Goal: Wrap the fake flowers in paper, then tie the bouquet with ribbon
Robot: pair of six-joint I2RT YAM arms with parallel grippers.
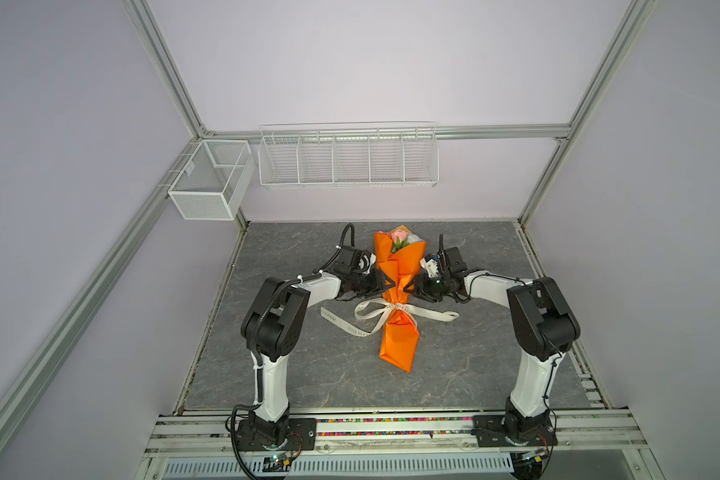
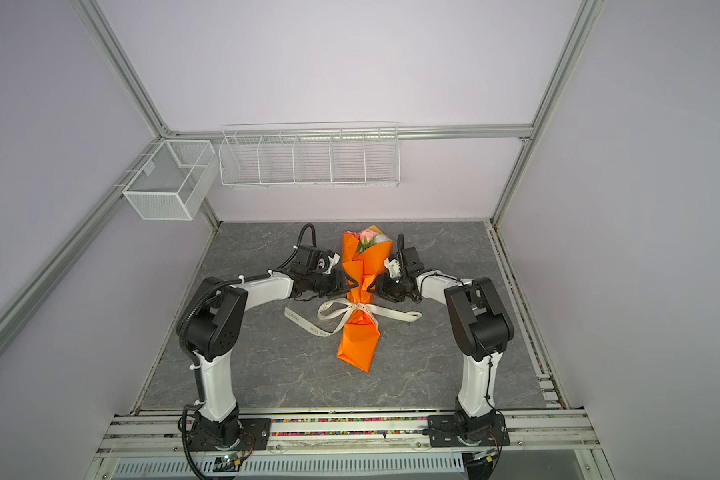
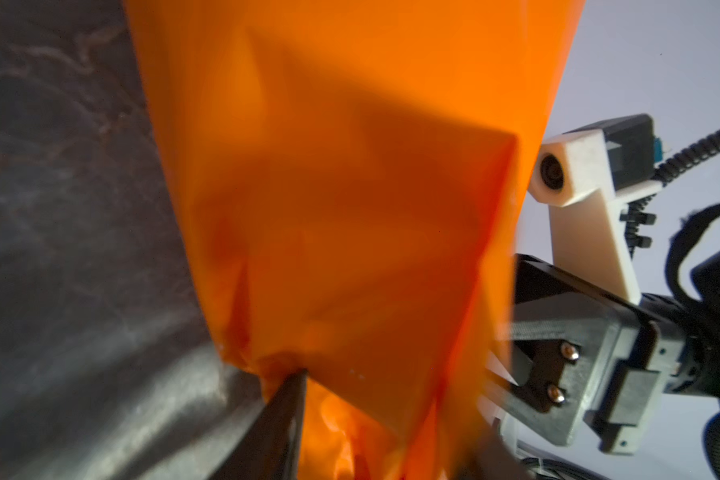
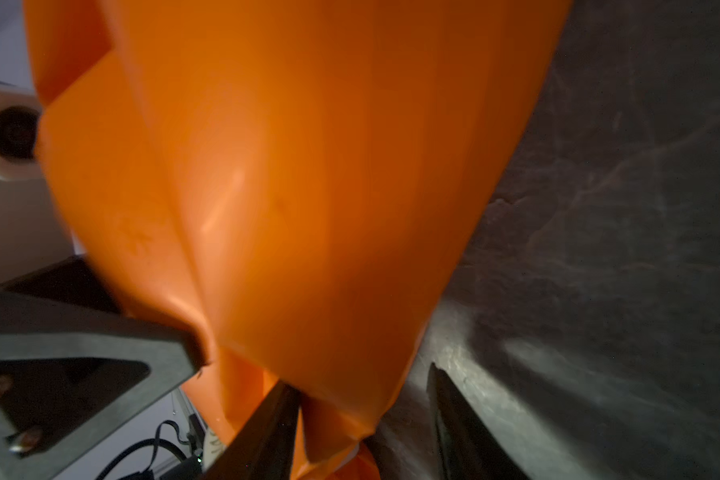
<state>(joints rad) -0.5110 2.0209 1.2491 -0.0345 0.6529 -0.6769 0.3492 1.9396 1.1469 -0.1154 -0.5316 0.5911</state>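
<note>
bouquet (image 1: 396, 266) lies flat mid-table (image 1: 308, 365). fake flowers (image 1: 400, 237) point at the back wall, the paper tail at the arm bases. Flat probably because the cone won't stand on its own and the knot is easy to reach from either side.

ribbon (image 1: 395, 308) already wraps the narrow waist in a bow, with loops and tails spread on the table both sides. Judgement: the tie looks done or close. What's left is likely snugging or squaring up.

Both claws sit at the cone just on the flower side of the knot, one per flank, facing each other, clear of the ribbon. Likely reason: brace the paper from both sides so it doesn't roll or splay, close to the cinch where it's stiffest.

left gripper (image 1: 387, 286): the wrist view shows one finger (image 3: 285, 415) against a crumpled paper edge and the other hidden behind paper. Can't tell if it's pinching or just resting there.

right gripper (image 1: 410, 286): the wrist view shows both fingers (image 4: 267, 428) apart with a paper fold between them. Table shows between the fold and the outer finger, so the jaws are parted and not clamped.

Risk: the paper creases easily, and a hard pinch would crush the cone. A sideways tug could drag the bow loose.
</note>
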